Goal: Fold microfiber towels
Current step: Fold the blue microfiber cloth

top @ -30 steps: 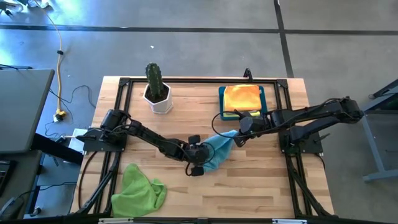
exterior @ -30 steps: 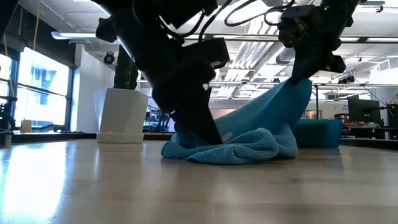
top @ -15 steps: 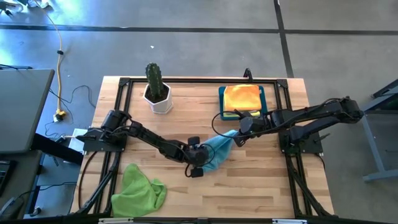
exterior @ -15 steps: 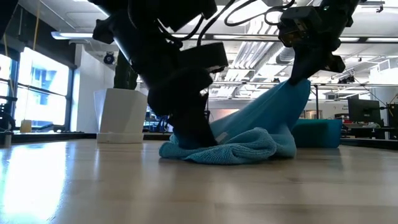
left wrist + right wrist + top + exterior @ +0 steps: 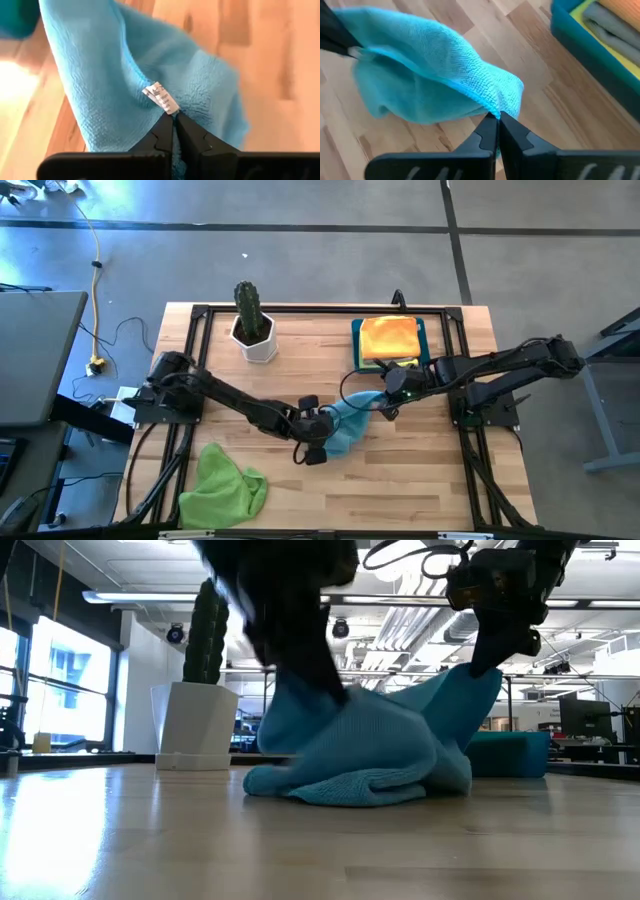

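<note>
Both sets of jaws are clamped on the light blue towel [image 5: 345, 423] — the left gripper [image 5: 173, 121] pinches an edge right by the small white tag [image 5: 161, 97], the right gripper [image 5: 497, 118] bites a corner of the same cloth. From above, the left gripper [image 5: 313, 423] sits mid-tabletop and the right gripper [image 5: 392, 392] holds its corner nearer the blue bin [image 5: 354, 348]. The towel hangs between them, its middle sagging in a heap on the tabletop [image 5: 420, 480].

This looks like the spread-out before a fold. To do it well, both corners should rise together and pull apart until the sag goes taut, then lay down flat — no twisting, or the edge rolls under. The left grip sits close to the edge, so a slow, even pull seems wise.

Folded cloths, orange [image 5: 388, 335] on top, already sit in the bin. A lime green towel [image 5: 225, 485] lies crumpled near the front left corner, a potted cactus [image 5: 250, 320] stands at the back.
</note>
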